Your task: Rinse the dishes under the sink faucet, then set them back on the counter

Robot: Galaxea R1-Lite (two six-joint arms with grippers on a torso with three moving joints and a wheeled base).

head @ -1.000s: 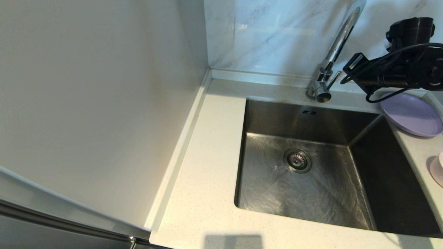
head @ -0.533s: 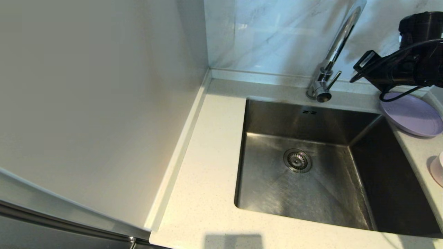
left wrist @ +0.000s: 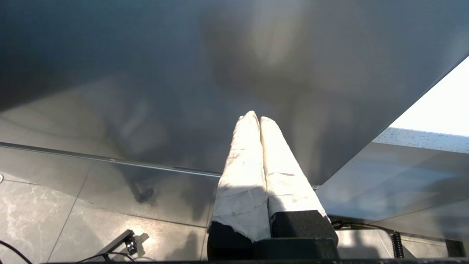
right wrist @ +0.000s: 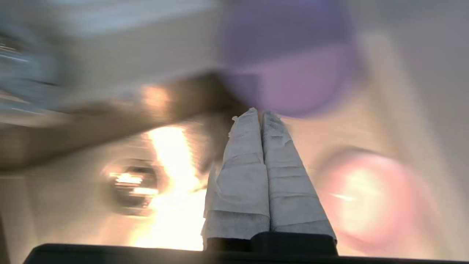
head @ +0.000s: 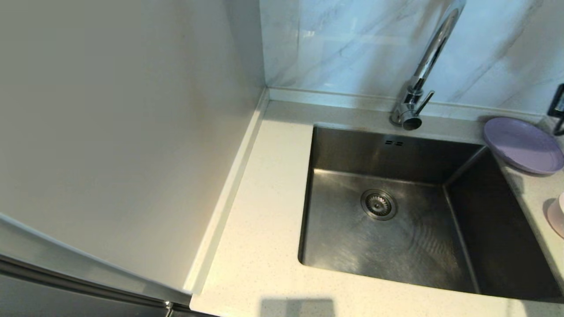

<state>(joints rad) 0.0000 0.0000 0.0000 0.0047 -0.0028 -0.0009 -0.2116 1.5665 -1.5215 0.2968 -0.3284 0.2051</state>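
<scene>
The lilac plate point(head: 523, 144) lies flat on the desk point(head: 264, 229) at the sink's point(head: 387, 246) far right corner, its rim just overhanging the basin edge. Nearer along the same right-hand strip, a pale pink bowl point(head: 556, 216) shows only partly at the view's edge. The chrome faucet point(head: 423, 70) rises behind the basin, its spout end out of view. The right tool point(right wrist: 261, 116) hangs above this strip with its wrapped fingers pressed together, holding nothing; in its blurred wrist view the plate point(right wrist: 289, 69) lies just beyond the fingertips and the bowl point(right wrist: 366, 201) to one side (neither is touched). The left tool point(left wrist: 256, 119), also clenched and empty, is parked low beside a dark cabinet front point(left wrist: 183, 73), over the tiled floor point(left wrist: 55, 216).
</scene>
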